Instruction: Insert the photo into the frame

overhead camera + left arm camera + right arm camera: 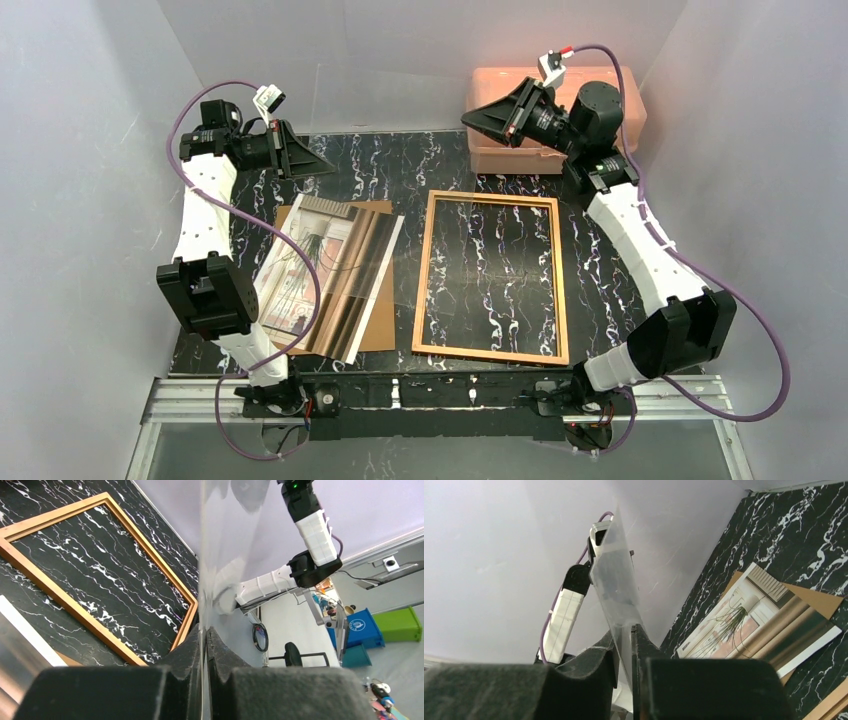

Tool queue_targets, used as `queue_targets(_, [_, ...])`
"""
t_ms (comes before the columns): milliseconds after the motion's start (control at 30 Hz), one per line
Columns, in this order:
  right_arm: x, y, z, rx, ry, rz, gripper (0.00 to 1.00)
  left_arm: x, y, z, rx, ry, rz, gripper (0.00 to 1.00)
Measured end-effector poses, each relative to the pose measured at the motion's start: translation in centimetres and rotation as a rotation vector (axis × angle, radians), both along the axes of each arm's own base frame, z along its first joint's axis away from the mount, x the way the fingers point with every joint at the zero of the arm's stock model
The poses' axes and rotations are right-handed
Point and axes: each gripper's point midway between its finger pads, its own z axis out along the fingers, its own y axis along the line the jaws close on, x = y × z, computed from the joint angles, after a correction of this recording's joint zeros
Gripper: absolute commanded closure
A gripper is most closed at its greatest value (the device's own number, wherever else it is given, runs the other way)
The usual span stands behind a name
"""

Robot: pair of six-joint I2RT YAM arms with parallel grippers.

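The photo (320,270), a print with beige and brown bands, lies face up on the left of the table, also seen in the right wrist view (744,625). The empty wooden frame (424,270) lies flat to its right, and its rail shows in the left wrist view (60,597). Both arms are raised at the back with a clear pane (225,555) between them. My left gripper (205,630) is shut on one edge of the pane. The jaws of my right gripper (624,635) stand slightly apart, with the pane's other edge (616,590) still between them.
A plain brown backing board (378,325) lies under the photo. A pink plastic box (500,85) stands at the back right, just behind the right gripper (470,117). White walls close in the table on three sides.
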Motion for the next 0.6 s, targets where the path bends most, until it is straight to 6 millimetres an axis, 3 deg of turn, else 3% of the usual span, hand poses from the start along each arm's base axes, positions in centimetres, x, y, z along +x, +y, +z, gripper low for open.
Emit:
queue_targets(200, [-0.5, -0.6, -3.6, -0.018, 0.056, -0.011, 0.53, -0.1, 0.0, 0.1, -0.007, 0.040, 0.002, 1.00])
queue_targets(467, [-0.9, -0.7, -10.4, -0.038, 0.186, -0.018, 0.46, -0.7, -0.1, -2.1, -0.014, 0.197, 0.028, 1.00])
queue_targets(600, [-1.0, -0.7, -12.4, -0.042, 0.221, -0.018, 0.43, -0.7, -0.2, -3.5, -0.008, 0.225, 0.094, 1.00])
